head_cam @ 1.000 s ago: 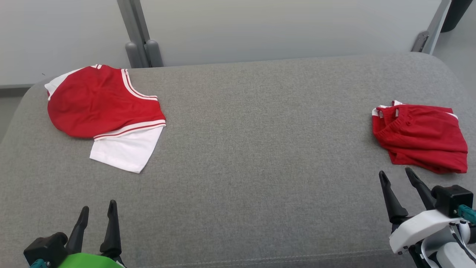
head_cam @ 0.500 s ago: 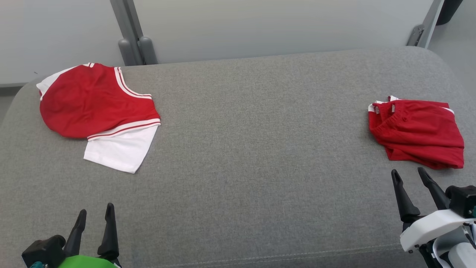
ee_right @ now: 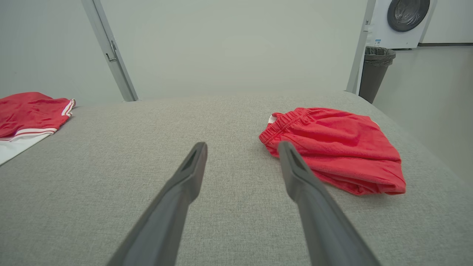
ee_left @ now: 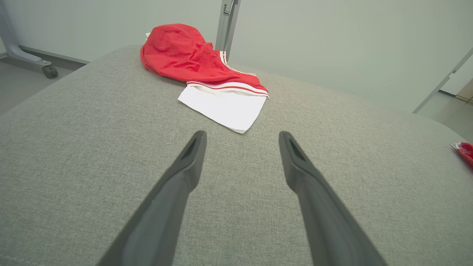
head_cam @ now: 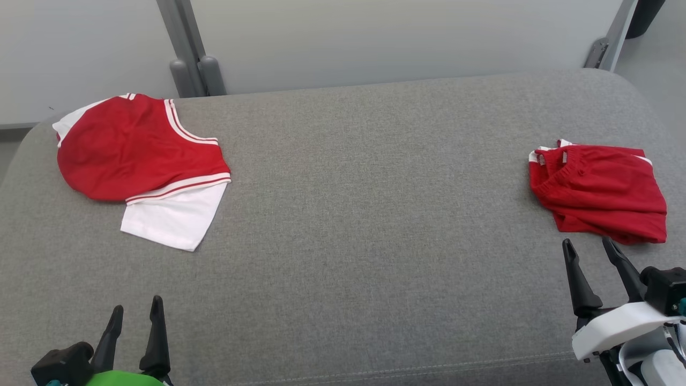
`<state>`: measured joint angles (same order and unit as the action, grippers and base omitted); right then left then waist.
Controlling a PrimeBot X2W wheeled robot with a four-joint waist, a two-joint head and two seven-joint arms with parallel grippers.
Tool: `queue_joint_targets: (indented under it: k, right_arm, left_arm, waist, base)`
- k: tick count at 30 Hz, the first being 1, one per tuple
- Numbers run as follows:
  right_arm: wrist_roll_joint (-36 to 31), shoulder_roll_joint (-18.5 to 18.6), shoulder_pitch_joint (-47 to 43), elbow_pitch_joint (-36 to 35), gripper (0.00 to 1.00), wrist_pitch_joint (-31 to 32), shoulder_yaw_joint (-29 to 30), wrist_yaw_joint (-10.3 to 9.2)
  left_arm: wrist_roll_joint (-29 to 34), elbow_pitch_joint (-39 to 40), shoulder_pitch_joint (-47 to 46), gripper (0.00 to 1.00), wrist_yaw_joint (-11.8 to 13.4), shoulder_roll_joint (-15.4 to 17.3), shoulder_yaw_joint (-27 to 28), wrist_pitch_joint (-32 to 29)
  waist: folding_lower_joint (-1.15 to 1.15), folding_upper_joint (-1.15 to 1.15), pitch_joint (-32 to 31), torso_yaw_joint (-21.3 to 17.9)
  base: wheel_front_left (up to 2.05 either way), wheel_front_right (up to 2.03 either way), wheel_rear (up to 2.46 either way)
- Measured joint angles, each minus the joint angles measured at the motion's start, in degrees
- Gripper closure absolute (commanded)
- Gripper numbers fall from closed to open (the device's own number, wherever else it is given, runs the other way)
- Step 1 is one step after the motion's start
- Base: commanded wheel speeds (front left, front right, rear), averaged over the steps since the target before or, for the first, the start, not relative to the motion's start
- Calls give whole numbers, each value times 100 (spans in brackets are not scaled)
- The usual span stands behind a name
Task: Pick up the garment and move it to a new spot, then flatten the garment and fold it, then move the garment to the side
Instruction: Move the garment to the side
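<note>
Head view: the shirt (head_cam: 139, 155) lies loosely crumpled at the table's (head_cam: 364, 214) far left, not yet folded. The shorts (head_cam: 600, 193) lie bunched at the far right, untouched; pick-up, flattening, folding and side placement all appear outstanding. The right arm (head_cam: 616, 327) reaches forward low, jaws wide and empty, tips just beside the shorts' near edge. The left arm (head_cam: 126, 379) rests low, jaws wide and empty, well apart from the shirt.
</note>
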<state>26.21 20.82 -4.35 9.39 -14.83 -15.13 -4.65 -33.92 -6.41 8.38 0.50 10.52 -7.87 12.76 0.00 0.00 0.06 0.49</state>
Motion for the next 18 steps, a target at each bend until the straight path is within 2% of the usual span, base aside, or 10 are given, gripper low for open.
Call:
queue_joint_targets:
  k: [5, 18]
  right_arm:
    - [-261, -9, -43, -127, 0, 0, -71, 19]
    - [-339, 45, -46, -258, 0, 0, -229, 698]
  left_arm:
    - [0, -40, 0, 0, -1, -13, 3, 43]
    - [1, -90, -1, 0, -44, -15, 12, 48]
  waist:
    - [0, 0, -10, 3]
    - [0, 0, -17, -22]
  base:
    - [0, 0, 0]
    - [0, 0, 0]
